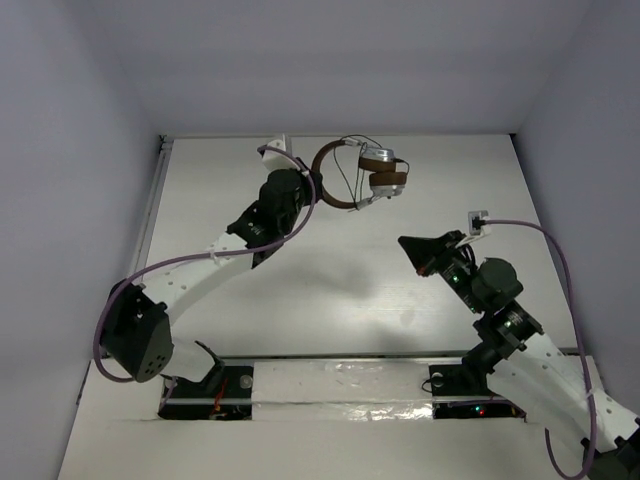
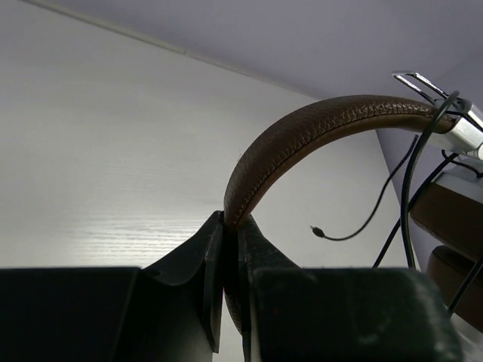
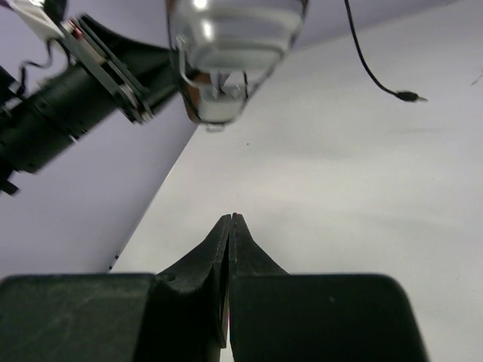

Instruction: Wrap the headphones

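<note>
The headphones (image 1: 365, 175) have a brown leather headband (image 1: 325, 190), silver earcups and brown pads (image 1: 388, 180). My left gripper (image 1: 312, 188) is shut on the headband (image 2: 302, 132) and holds the pair off the table at the back middle. In the left wrist view the jaws (image 2: 230, 225) pinch the middle of the band's arc. The thin black cord (image 2: 407, 181) runs across the band near the earcup, and its plug end (image 2: 321, 232) hangs free. My right gripper (image 1: 408, 243) is shut and empty, in front and to the right of the headphones. In the right wrist view (image 3: 232, 219) a silver earcup (image 3: 234, 45) hangs above it, and the plug (image 3: 411, 96) shows too.
The white table (image 1: 400, 300) is bounded by grey walls at the back and sides. A purple robot cable (image 1: 300, 215) loops beside my left wrist, close to the headband. Another purple cable (image 1: 555, 245) arcs over my right arm.
</note>
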Robot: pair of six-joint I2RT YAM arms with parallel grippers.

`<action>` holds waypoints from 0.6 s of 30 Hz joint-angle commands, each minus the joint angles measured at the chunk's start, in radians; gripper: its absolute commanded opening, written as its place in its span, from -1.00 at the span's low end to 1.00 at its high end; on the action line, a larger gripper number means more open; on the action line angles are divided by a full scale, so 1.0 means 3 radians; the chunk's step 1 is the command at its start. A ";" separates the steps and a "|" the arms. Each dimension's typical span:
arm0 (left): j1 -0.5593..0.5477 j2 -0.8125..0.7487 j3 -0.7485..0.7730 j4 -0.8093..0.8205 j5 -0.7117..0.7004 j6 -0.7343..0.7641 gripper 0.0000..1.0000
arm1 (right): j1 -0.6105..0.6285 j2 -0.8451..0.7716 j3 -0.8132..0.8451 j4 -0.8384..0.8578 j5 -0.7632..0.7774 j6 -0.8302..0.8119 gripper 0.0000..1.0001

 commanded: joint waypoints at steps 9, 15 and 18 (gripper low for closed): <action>-0.0209 -0.0244 0.0546 -0.0905 -0.0082 0.0316 -1.00 | 0.0015 -0.0446 0.0025 -0.0367 0.0674 0.0066 -1.00; -0.0506 -0.0234 0.0567 -0.1084 -0.0133 0.0336 -1.00 | 0.0015 -0.0615 0.0071 -0.0459 0.0710 0.0005 -1.00; -0.0506 -0.0173 0.0465 -0.0998 -0.0082 0.0280 -1.00 | 0.0015 -0.0610 0.0132 -0.0525 0.0741 -0.0015 -1.00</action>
